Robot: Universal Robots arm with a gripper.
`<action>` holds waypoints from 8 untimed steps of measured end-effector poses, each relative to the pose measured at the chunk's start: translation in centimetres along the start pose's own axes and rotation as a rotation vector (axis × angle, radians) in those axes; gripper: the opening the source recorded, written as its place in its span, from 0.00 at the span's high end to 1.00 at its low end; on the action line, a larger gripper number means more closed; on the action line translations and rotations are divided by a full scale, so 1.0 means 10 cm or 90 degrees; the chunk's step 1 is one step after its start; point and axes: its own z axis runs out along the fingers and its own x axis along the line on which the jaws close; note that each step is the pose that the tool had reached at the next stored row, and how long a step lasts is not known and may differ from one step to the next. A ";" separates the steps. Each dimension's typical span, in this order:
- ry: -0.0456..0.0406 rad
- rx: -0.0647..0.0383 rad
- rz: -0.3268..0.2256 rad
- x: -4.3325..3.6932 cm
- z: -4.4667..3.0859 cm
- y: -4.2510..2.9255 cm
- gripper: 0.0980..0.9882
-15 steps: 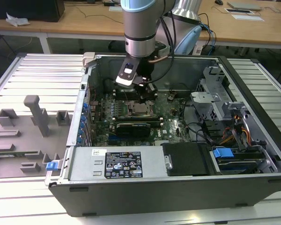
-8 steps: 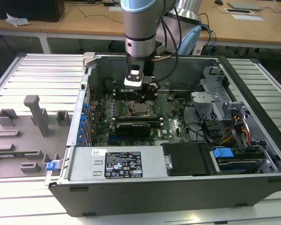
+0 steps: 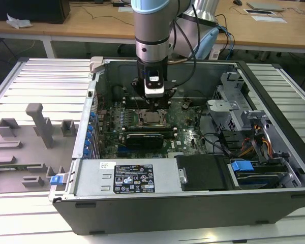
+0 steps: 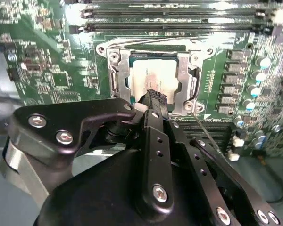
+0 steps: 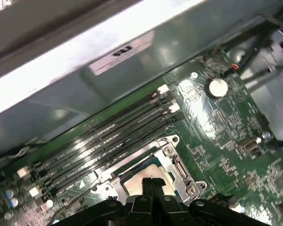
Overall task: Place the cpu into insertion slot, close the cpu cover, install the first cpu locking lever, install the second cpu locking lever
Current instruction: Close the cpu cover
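The cpu (image 4: pixel 155 77) sat in the insertion slot (image 4: pixel 114 84) with the cpu cover (image 4: pixel 185 80) down over it. The hand (image 4: pixel 153 100), fingers pinched together on nothing, hung at the cover's edge. I judged it the lever stage: the loose locking lever (image 4: pixel 205 132) wanted a precise, steady push.

memory slots (image 4: pixel 170 22) | coin battery (image 5: pixel 218 87) | grey fixture tray (image 3: pixel 28 155) (beside case (image 3: pixel 193 206))
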 end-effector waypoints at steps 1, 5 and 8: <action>0.0003 0.000 -0.012 0.000 0.000 0.000 0.99; 0.0016 -0.001 -0.073 0.000 0.000 0.000 0.99; 0.0030 -0.002 -0.115 0.000 0.000 0.000 0.99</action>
